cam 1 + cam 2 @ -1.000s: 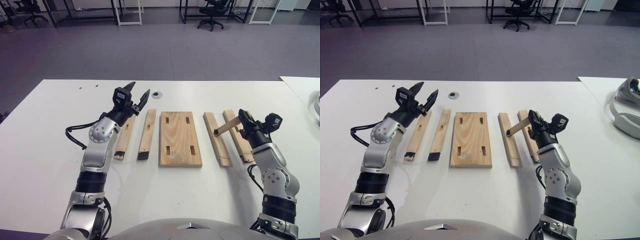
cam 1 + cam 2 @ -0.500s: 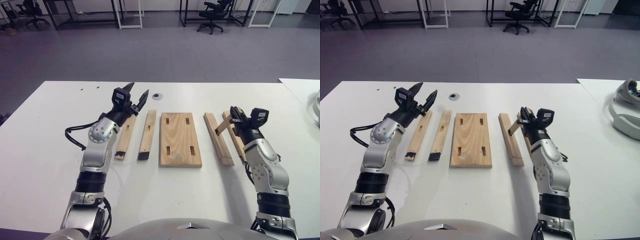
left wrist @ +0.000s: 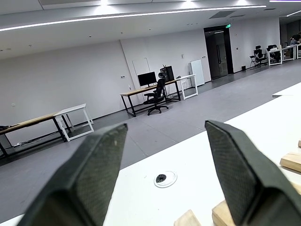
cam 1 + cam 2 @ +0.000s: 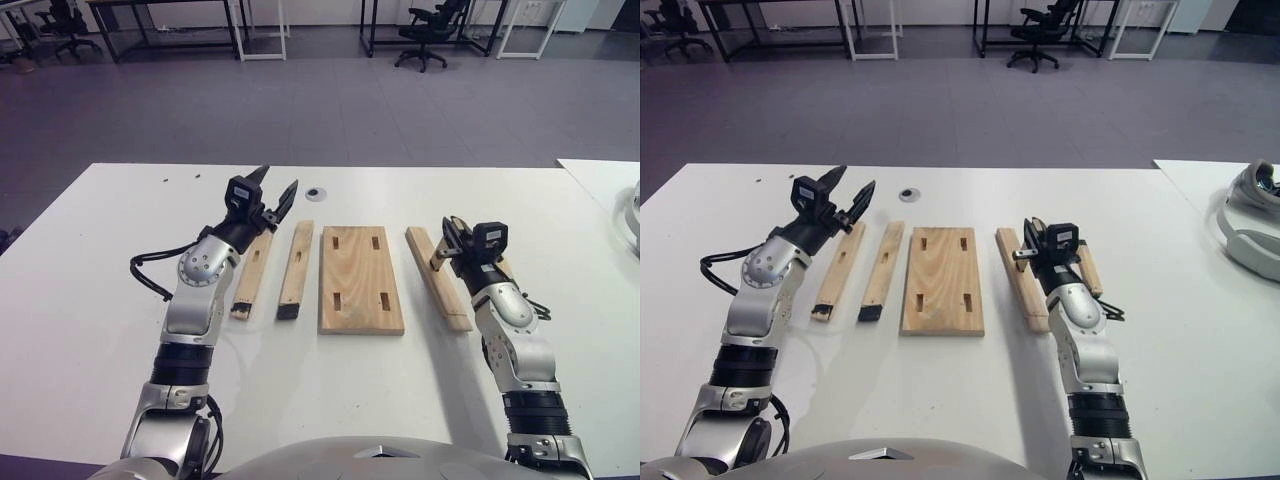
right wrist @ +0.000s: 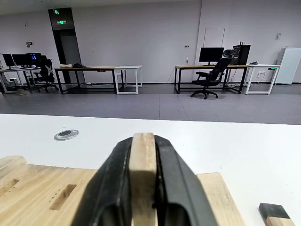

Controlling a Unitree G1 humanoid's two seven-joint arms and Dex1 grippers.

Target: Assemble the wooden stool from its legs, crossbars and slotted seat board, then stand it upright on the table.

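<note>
Both forearms angled forward, right jaws around, seemingly, a crossbar.

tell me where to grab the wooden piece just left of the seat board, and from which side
Grip the wooden piece mid-length across its narrow width, from straight above. It lies flat on the table, long and thin, with bare gaps along both long edges, beside the seat board and the outer piece, likely room for a claw.

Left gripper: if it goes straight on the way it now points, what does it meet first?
Probably nothing: the left gripper, jaws open, points up and away over the table, toward open floor. Depth is hard to judge.
</note>
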